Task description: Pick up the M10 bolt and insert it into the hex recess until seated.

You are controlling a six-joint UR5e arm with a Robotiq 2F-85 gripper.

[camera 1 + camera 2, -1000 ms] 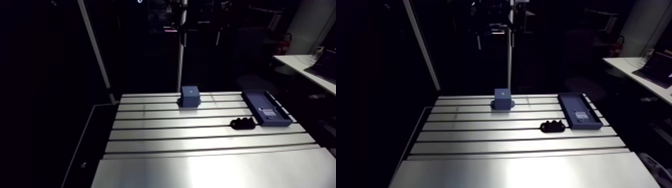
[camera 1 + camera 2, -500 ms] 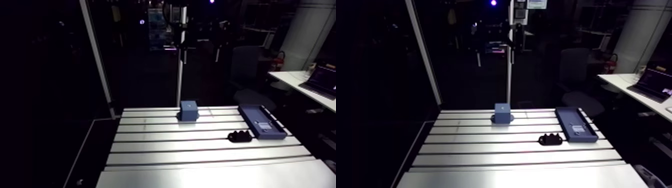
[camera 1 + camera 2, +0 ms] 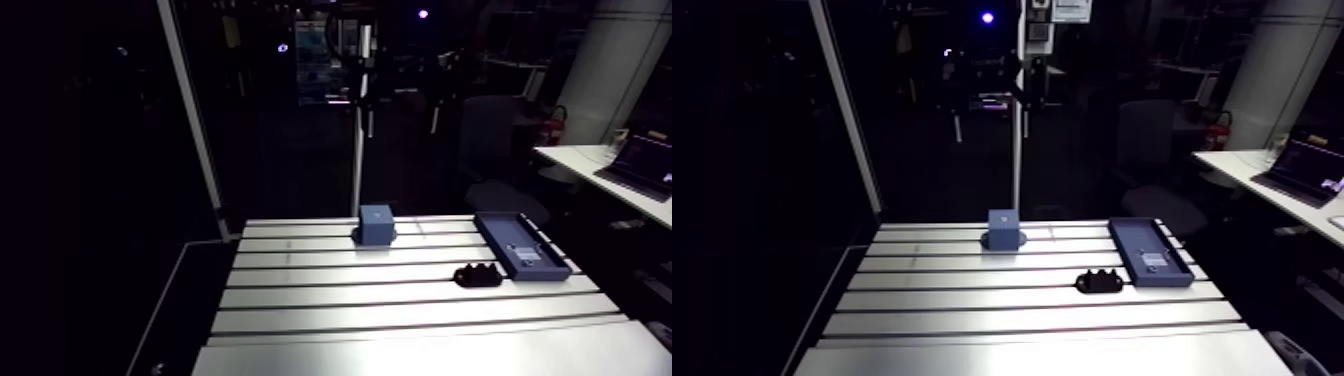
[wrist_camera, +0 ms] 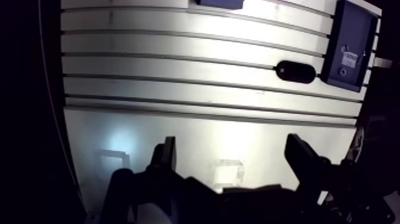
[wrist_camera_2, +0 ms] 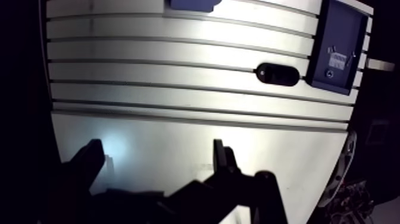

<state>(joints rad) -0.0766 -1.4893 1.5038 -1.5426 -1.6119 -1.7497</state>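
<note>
1. Well short of the blue tray (image 4: 357,24), the slotted table (image 3: 400,310) lies bare under your gripper. If you close here, you grasp nothing and risk scraping the aluminium.
2. Your gripper (image 4: 232,143) hangs well apart from the tray with its jaws wide apart and nothing between them. A long reach lies ahead, and your aim can drift.
3. If you come in low, a finger could catch on the tray's raised walls.
4. Left of the tray stands a blue block (image 3: 376,224). You cannot tell whether the hex recess sits there, so you may pick the wrong target.
5. Just beside the tray lies a black holder (image 4: 296,72), which a careless sweep could knock.
6. Inside the tray lies what looks like the M10 bolt (image 4: 349,59), a pale piece too small to be sure of. It may roll or tilt when pinched.
</note>
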